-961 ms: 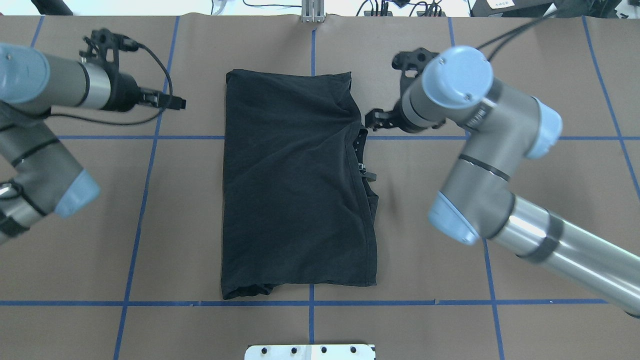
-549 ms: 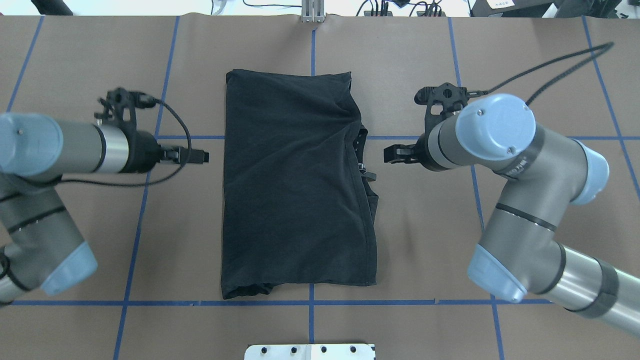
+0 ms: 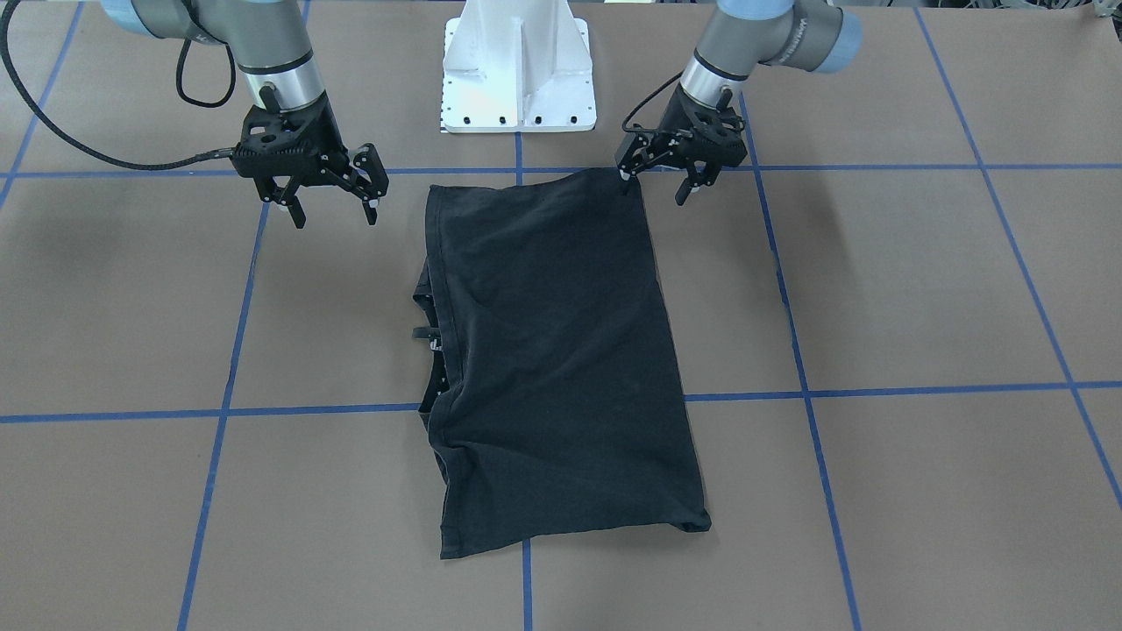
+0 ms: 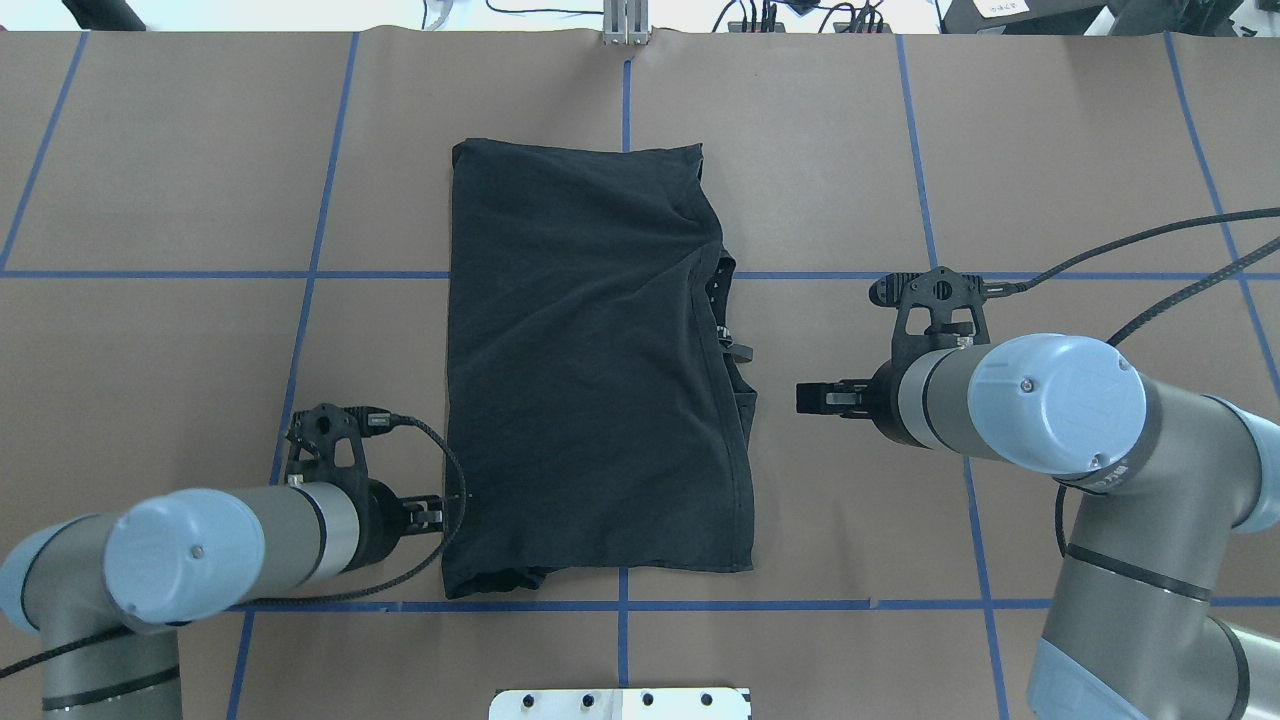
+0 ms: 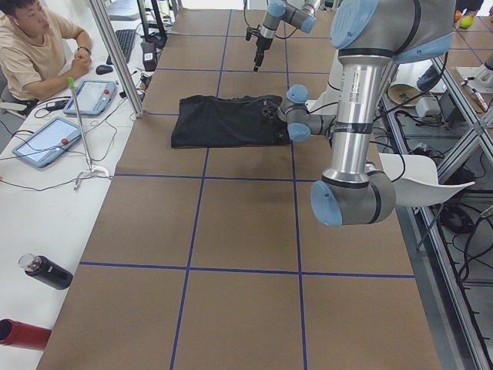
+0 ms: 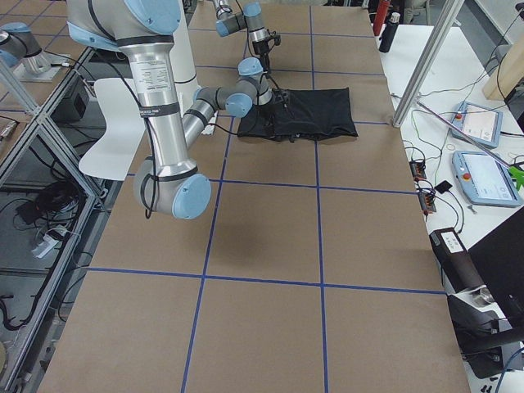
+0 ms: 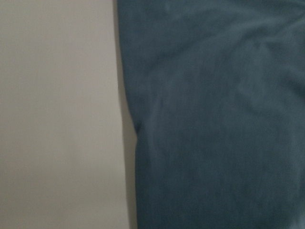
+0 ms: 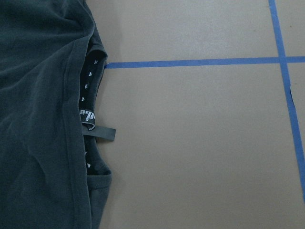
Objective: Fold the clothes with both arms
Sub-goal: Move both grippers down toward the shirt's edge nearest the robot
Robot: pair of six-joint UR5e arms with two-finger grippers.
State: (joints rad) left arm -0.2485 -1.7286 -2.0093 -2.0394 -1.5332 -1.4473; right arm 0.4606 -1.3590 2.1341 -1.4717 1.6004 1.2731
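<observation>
At T-shirt (image 3: 561,350) corner, left pincer (image 3: 653,186) open

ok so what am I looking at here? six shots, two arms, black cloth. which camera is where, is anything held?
It is one robot with a left arm and a right arm at a table covered in brown paper with a blue tape grid. Two pictures look down: one from behind the robot, one from across the table facing its white pedestal, so sides are mirrored there. Two are taken from the table's ends; two come from wrist cameras and show cloth close up. On the table lies one black T-shirt, folded into a rough rectangle. The left end effector is at the shirt's corner nearest the robot, fingers open; the right end effector hangs open beside the shirt, apart from it. Nothing is held.
</observation>
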